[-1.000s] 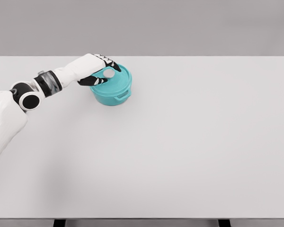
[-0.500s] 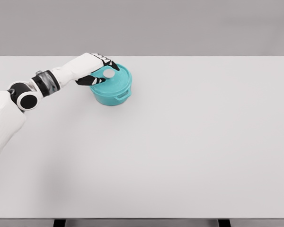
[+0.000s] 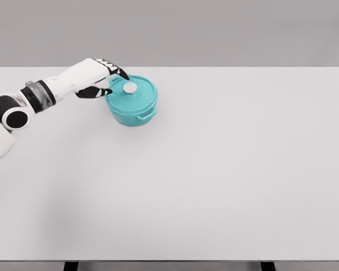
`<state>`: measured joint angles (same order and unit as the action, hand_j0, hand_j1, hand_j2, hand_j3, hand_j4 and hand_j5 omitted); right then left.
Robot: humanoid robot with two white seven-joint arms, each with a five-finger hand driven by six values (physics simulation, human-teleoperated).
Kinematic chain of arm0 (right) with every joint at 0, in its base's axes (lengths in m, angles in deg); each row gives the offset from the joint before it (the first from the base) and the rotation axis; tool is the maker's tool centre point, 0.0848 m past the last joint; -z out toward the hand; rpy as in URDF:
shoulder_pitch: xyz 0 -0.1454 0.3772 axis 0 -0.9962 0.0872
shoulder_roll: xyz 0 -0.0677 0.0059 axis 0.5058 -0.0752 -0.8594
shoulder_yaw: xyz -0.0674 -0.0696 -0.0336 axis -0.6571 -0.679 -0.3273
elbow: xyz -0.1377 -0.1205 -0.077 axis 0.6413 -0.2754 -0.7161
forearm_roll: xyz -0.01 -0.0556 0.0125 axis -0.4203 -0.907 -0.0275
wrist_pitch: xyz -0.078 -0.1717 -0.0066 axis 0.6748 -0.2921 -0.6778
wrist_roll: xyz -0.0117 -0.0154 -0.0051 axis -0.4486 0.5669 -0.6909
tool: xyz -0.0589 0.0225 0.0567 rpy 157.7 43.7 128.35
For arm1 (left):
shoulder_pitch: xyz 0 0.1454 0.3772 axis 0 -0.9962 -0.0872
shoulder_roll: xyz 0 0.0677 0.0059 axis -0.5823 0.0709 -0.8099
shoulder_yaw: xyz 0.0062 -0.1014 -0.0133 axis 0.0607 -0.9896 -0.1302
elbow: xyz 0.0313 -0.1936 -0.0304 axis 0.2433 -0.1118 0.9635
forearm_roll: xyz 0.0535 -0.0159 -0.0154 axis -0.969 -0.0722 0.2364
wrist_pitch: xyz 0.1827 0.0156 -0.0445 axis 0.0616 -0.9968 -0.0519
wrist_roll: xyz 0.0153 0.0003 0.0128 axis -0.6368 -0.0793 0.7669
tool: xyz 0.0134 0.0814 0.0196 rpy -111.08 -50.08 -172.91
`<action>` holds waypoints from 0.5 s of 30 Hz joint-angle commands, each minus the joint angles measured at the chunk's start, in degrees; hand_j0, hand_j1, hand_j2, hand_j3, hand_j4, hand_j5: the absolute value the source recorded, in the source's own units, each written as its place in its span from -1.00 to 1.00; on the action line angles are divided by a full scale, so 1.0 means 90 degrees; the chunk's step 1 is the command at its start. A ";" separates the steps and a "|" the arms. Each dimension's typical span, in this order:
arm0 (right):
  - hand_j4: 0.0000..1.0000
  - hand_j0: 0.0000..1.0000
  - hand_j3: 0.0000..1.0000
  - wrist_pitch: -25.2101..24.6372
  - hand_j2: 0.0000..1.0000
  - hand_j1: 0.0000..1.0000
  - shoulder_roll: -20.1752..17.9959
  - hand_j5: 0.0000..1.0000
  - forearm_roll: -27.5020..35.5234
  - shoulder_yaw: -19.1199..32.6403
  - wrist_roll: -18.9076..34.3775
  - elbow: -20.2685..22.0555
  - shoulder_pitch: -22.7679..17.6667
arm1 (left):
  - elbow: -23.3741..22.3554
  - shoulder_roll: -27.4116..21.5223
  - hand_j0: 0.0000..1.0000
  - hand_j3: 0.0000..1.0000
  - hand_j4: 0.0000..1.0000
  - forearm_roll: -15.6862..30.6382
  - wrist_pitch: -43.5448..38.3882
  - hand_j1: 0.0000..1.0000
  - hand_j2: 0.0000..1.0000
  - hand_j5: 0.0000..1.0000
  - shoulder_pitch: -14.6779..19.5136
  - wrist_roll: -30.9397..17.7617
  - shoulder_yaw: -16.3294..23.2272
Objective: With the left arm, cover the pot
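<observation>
Head view: teal pot (image 3: 133,107) sits lidded on the white table (image 3: 226,169); left hand (image 3: 96,76) hovers beside it, fingers relaxed, holding nothing.

pot (image 3: 133,107): teal (knob (image 3: 129,87) white) | left hand (image 3: 99,76): white, black fingers | table (image 3: 214,169): pale grey

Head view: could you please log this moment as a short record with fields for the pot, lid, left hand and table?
pot: teal pot, upright, on the table's far left part
lid: teal lid with pale knob, seated on the pot
left hand: left hand just left of the lid, fingers spread, holding nothing
table: white table
</observation>
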<state>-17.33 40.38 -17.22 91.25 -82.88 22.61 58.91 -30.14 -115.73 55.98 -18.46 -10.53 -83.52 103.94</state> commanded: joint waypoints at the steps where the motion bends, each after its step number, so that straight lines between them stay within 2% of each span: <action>1: 1.00 1.00 1.00 0.0000 1.00 1.00 0.0000 1.00 0.0000 0.0000 0.0001 -0.0007 0.0000 | 0.0271 -0.0298 0.36 0.36 0.36 0.0070 -0.0007 0.36 0.36 0.36 0.0010 0.0004 -0.0079; 4: 1.00 1.00 1.00 0.0000 1.00 1.00 0.0000 1.00 0.0000 0.0000 0.0001 -0.0007 0.0000 | 0.0652 -0.0825 0.37 0.37 0.37 0.0304 -0.0007 0.37 0.37 0.37 -0.0010 -0.0006 -0.0079; 5: 1.00 1.00 1.00 0.0000 1.00 1.00 0.0000 1.00 0.0000 0.0000 0.0001 0.0003 0.0000 | 0.0730 -0.1167 0.63 0.63 0.63 0.0353 -0.0007 0.63 0.63 0.63 -0.0117 -0.0016 -0.0089; 6: 1.00 1.00 1.00 0.0000 1.00 1.00 0.0000 1.00 0.0000 0.0000 0.0001 0.0003 0.0000 | 0.0798 -0.1362 0.71 0.71 0.71 0.0411 -0.0007 0.71 0.71 0.71 -0.0195 -0.0016 -0.0186; 7: 1.00 1.00 1.00 0.0000 1.00 1.00 0.0000 1.00 0.0000 0.0000 0.0001 0.0003 0.0000 | 0.0935 -0.1616 0.96 0.96 0.96 0.0412 -0.0007 0.96 0.96 0.96 -0.0458 -0.0016 -0.0411; 9: 1.00 1.00 1.00 0.0000 1.00 1.00 0.0000 1.00 0.0000 0.0000 0.0001 -0.0007 0.0000 | 0.1305 -0.1968 1.00 1.00 1.00 0.0412 -0.0007 1.00 1.00 1.00 -0.1092 -0.0026 -0.0996; 11: 1.00 1.00 1.00 0.0000 1.00 1.00 0.0000 1.00 0.0000 0.0000 0.0001 0.0003 0.0000 | 0.1531 -0.1998 1.00 1.00 1.00 0.0412 -0.0007 1.00 1.00 1.00 -0.1523 -0.0026 -0.1319; 15: 1.00 1.00 1.00 0.0000 1.00 1.00 0.0000 1.00 0.0000 0.0000 0.0001 0.0003 0.0000 | 0.1453 -0.2007 1.00 1.00 1.00 0.0343 -0.0007 1.00 1.00 1.00 -0.1650 -0.0035 -0.1319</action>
<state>-17.33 40.38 -17.21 91.25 -82.88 22.62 58.91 -17.51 -133.17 58.95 -18.46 -25.91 -83.84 93.02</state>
